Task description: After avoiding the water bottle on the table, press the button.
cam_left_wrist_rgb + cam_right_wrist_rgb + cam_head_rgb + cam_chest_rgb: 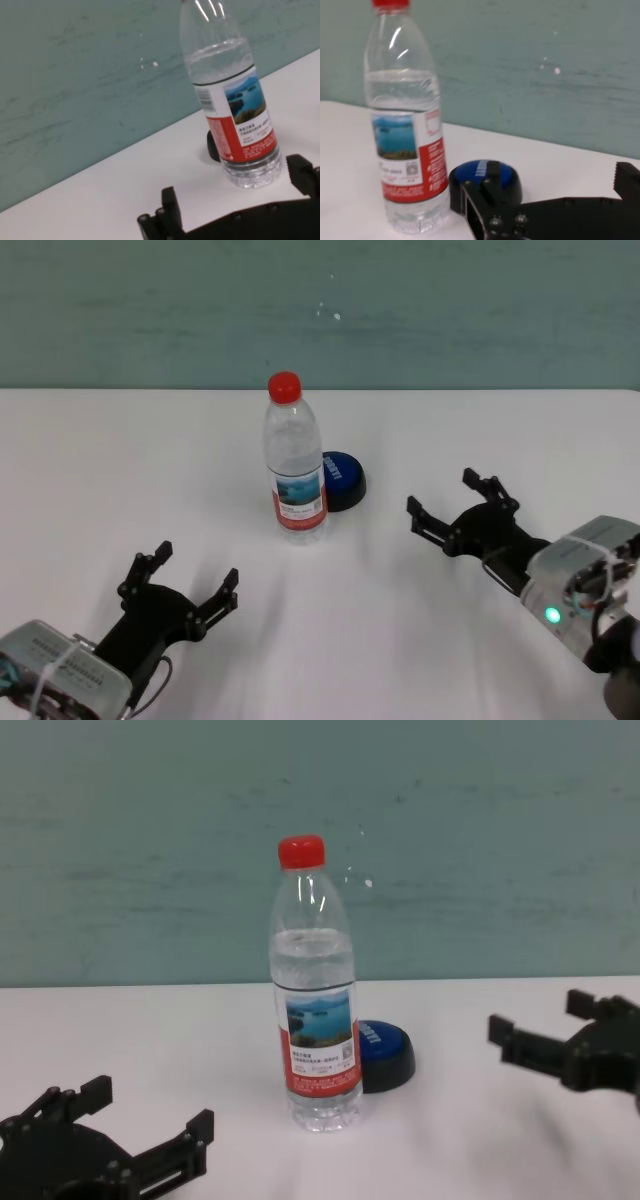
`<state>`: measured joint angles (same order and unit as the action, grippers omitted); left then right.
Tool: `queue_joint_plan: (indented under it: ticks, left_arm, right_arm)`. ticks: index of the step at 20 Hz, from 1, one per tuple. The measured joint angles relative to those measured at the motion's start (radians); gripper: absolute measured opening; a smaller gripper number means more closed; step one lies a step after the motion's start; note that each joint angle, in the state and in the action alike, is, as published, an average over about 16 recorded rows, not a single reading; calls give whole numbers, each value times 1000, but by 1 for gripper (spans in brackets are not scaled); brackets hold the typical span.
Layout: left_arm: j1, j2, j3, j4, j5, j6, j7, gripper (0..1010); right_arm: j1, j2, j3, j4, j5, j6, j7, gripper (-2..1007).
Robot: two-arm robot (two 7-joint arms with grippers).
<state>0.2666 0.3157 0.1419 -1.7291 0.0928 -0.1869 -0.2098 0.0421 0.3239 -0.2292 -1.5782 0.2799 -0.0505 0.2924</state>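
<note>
The water bottle (294,465) stands upright mid-table, clear with a red cap and lake label; it also shows in the chest view (314,1005), the left wrist view (233,105) and the right wrist view (406,130). The blue dome button (341,479) sits just behind it to the right, partly hidden by it (384,1053) (487,179). My right gripper (451,503) is open, raised well above the table (100,460), right of the button and apart from it. My left gripper (190,582) is open and empty near the front left.
A teal wall (320,310) runs along the table's far edge. Bare white tabletop lies between my right gripper and the button, and around my left gripper.
</note>
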Motion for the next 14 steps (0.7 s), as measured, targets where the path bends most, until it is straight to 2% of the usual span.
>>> queue_joint_plan:
  ticks: [7, 14]
  left_arm:
    - [0, 0, 0, 0, 0, 0, 0, 1000]
    - [0, 0, 0, 0, 0, 0, 0, 1000]
  right_arm:
    - [23, -18, -29, 28, -37, 10, -1, 1004]
    - [36, -25, -39, 40, -52, 17, -5, 1004]
